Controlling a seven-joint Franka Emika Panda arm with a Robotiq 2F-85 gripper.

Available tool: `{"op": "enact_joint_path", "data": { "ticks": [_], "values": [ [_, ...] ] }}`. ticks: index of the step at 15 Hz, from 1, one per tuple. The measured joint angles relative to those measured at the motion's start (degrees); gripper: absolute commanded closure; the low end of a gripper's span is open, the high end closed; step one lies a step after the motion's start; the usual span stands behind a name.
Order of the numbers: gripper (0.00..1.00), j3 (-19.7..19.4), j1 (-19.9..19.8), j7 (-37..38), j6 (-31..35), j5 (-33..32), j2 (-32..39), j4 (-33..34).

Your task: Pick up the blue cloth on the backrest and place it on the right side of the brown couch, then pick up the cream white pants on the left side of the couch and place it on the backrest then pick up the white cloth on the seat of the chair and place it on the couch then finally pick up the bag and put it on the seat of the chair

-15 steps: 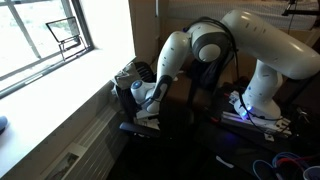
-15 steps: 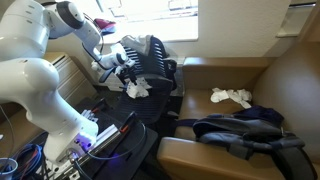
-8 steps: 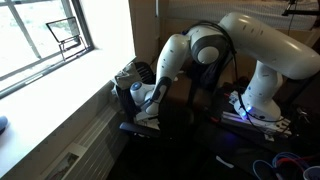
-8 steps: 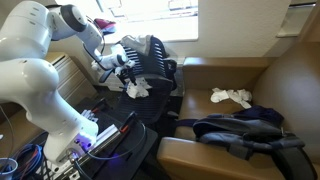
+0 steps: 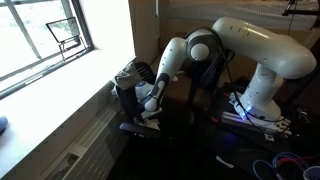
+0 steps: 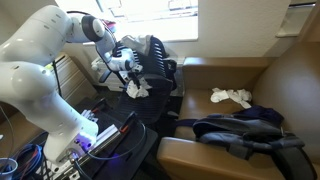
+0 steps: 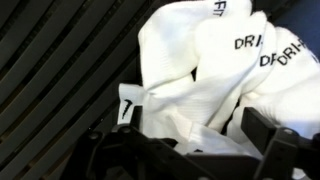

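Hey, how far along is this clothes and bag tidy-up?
Looks done: the blue cloth lies on the couch. In hand: open fingers hover over the white cloth on the chair seat, gripping nothing. Left: moving that cloth, the pale garment on the couch, likely the pants, and getting a bag onto the seat.

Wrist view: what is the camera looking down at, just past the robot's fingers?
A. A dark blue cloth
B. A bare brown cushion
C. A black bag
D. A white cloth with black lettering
D: the white cloth, printed with black letters, fills the wrist view just beyond the open gripper. In an exterior view the same cloth lies on the seat of the chair.
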Motion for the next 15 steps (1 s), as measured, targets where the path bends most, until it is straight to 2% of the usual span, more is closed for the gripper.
{"op": "enact_joint_path", "data": {
  "ticks": [3, 8, 12, 13, 14, 15],
  "values": [
    [0.0, -1.0, 1.2, -0.1, -0.2, 1.7, 0.0, 0.1],
    [0.0, -3.1, 4.6, 1.1, -5.8, 2.8, 1.1, 2.2],
    [0.0, -3.3, 4.9, 1.2, -5.8, 2.8, 1.4, 2.4],
    [0.09, -3.3, 5.0, 1.2, -6.0, 2.8, 1.4, 2.4],
    [0.26, -3.3, 5.0, 1.2, -6.2, 2.8, 1.4, 2.4],
    [0.34, -3.4, 5.1, 1.3, -6.3, 2.8, 1.4, 2.4]
  ]
}}
